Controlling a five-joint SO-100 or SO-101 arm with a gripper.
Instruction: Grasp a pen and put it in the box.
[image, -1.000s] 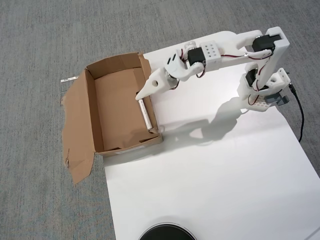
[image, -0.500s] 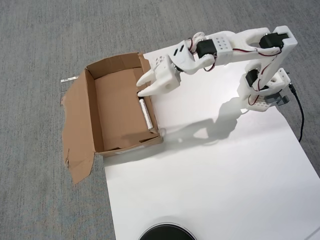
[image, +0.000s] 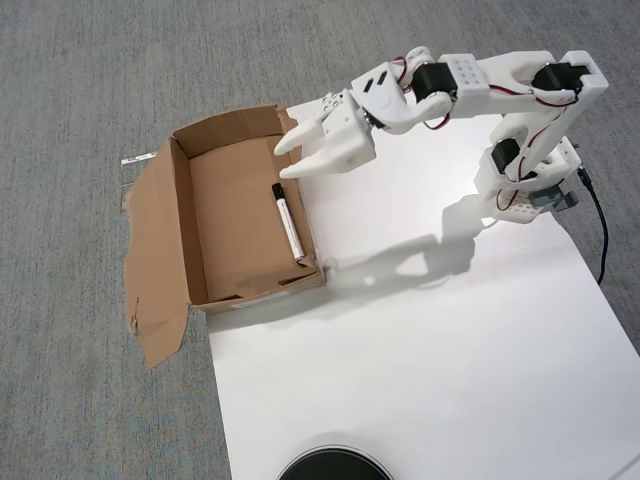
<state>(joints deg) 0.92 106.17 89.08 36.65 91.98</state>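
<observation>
Since a second ago the tool (image: 289, 157) has risen and drawn back from the carton's inner wall, and the marker it was pressing against now lies free and fully visible.

Overhead view: the white arm (image: 500, 75) reaches leftward from its base (image: 525, 185) at the upper right of the white tabletop (image: 420, 340). Its tool hangs over the near corner of the brown cardboard box (image: 225, 215), the two white fingers parted with a clear gap between them and nothing held in that gap. Just below the fingertips, apart from them, the pen (image: 288, 223) lies flat on the box floor, close along the wall nearest the tool, its black cap toward the tool and its small dark tip pointing away, down toward the box's lower corner. The box sits on the tabletop's left edge; its wide torn flap (image: 150, 265) spreads flat over the grey carpet on the side far from the tool. A black cable (image: 598, 225) trails from the base, and a dark round object (image: 335, 466) shows at the bottom edge.
</observation>
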